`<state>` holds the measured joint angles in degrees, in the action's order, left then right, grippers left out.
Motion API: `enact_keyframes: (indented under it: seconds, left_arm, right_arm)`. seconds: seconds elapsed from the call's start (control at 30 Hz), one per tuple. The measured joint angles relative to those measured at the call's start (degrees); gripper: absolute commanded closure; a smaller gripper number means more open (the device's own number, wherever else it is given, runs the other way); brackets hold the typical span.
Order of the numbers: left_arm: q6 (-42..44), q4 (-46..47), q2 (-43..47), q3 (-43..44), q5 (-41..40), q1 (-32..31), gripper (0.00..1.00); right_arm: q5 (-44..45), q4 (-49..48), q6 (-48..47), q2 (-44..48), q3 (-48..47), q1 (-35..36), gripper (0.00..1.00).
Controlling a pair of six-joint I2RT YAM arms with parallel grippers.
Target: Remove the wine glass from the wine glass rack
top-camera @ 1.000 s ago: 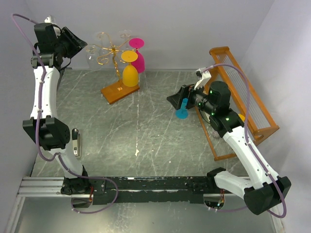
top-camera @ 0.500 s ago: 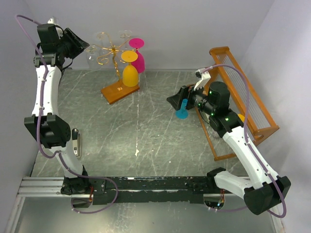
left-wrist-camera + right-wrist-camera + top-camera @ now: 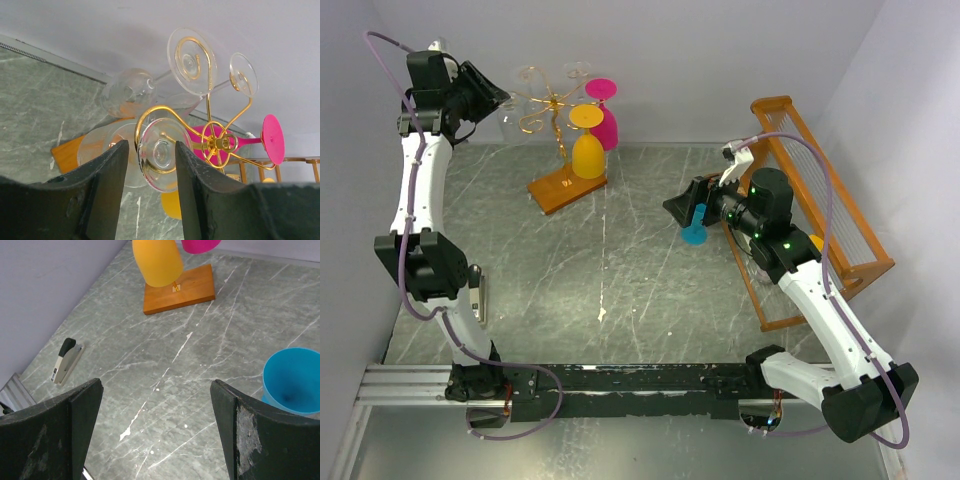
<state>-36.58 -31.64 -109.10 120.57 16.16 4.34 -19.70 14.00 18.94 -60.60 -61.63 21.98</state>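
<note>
My left pincer stands half open and empty, its jaws aligned with the foot of the clear glass. The glass hangs by that foot in a wire scroll of the rack, so removal likely requires sliding it outward.

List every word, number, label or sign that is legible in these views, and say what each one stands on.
Small pale label with dark marks, on the wooden base of the wine glass rack: too small and blurred to read in either the top or the right wrist view.
Stapler: no text can be made out.
Blue cup: no text shows.
Nothing else carries legible writing.
</note>
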Motion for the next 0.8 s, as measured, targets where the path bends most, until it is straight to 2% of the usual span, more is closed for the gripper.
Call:
enact_keyframes:
  seconds: [0.8]
  left_arm:
    - [1.44,-1.62,-0.61,1.62,-1.01,-0.11,0.64]
  right_arm:
    - [0.02,0.0,0.07,-0.02,0.0,0.0,0.1]
